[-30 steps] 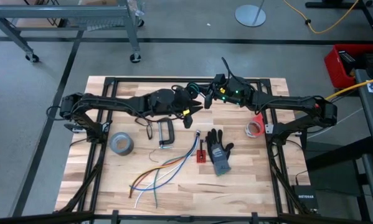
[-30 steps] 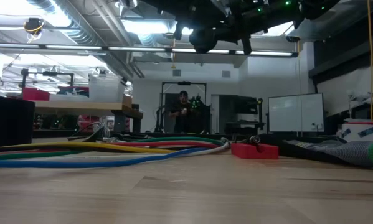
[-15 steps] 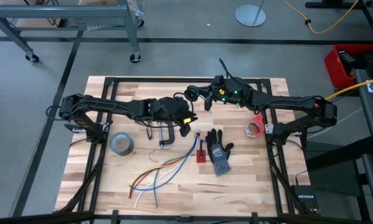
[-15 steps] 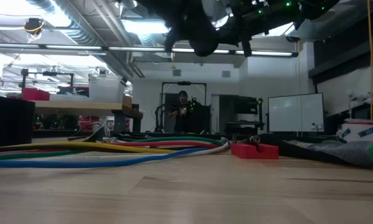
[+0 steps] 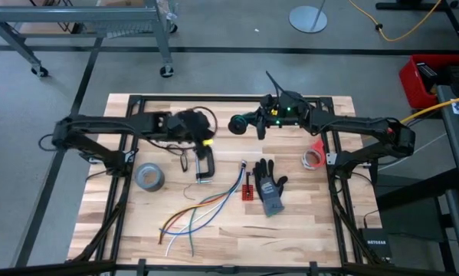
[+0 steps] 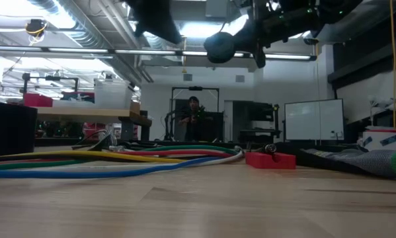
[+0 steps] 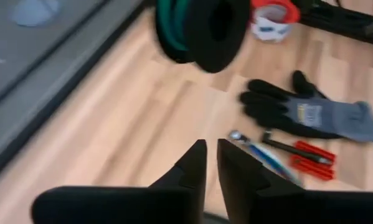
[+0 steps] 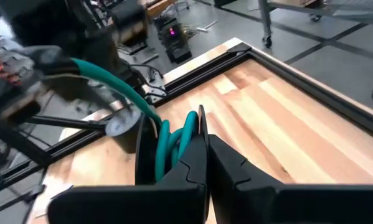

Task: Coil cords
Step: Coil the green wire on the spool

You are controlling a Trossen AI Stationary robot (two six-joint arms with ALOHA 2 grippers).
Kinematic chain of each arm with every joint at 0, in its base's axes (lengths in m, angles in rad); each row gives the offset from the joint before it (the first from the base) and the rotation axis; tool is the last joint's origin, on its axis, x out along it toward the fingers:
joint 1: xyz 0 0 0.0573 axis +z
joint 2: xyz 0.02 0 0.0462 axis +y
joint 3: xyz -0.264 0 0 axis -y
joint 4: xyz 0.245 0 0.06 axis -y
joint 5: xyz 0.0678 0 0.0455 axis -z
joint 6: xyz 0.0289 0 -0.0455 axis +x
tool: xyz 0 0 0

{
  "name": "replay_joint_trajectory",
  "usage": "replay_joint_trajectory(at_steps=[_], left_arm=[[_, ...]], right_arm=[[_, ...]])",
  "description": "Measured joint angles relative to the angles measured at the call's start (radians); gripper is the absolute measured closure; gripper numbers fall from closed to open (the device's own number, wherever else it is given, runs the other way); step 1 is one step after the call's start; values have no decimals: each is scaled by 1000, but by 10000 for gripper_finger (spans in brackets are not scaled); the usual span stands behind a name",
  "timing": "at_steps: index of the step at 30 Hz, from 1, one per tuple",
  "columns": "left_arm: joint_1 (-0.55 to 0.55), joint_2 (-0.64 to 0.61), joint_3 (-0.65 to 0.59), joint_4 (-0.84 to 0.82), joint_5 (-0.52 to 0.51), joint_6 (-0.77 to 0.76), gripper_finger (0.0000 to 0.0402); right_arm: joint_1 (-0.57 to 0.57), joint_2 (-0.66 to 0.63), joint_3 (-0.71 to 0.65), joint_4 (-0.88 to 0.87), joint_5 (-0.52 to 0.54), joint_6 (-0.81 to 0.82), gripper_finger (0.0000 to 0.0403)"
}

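The left tool (image 5: 207, 141) hangs empty above the clamp (image 5: 203, 164), fingers pressed nearly together. Right of the clamp, the right tool (image 8: 195, 140) pinches the coiled cord (image 5: 239, 124) high off the surface (image 5: 306, 230), arm stretched level. Best to keep that pinch firm and lower the bundle gently so no loop slips

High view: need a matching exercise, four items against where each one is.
Items:
1. cord coil
2. glove
3. grey tape roll
4. loose wires

Places:
A. lying just left of the metal clamp
B. held in the air by the right gripper
C. lying next to the red tool
D. fanned out nearest the picture's bottom edge

Pairs: 1-B, 2-C, 3-A, 4-D
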Motion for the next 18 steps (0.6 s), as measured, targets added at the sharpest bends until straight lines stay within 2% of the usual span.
replay_joint_trajectory(at_steps=[3,6,12,18], left_arm=[[17,-71,-5,-59,-54,22,388],[39,-160,-61,-52,-69,39,399],[70,-351,-263,-7,-69,-15,398],[69,-504,-487,155,-68,-89,397]], right_arm=[[-41,0,0,1,-75,2,401],[-84,0,0,-11,-151,2,401],[-138,0,-1,-49,-211,-6,401],[-134,14,-32,-47,-230,-20,401]])
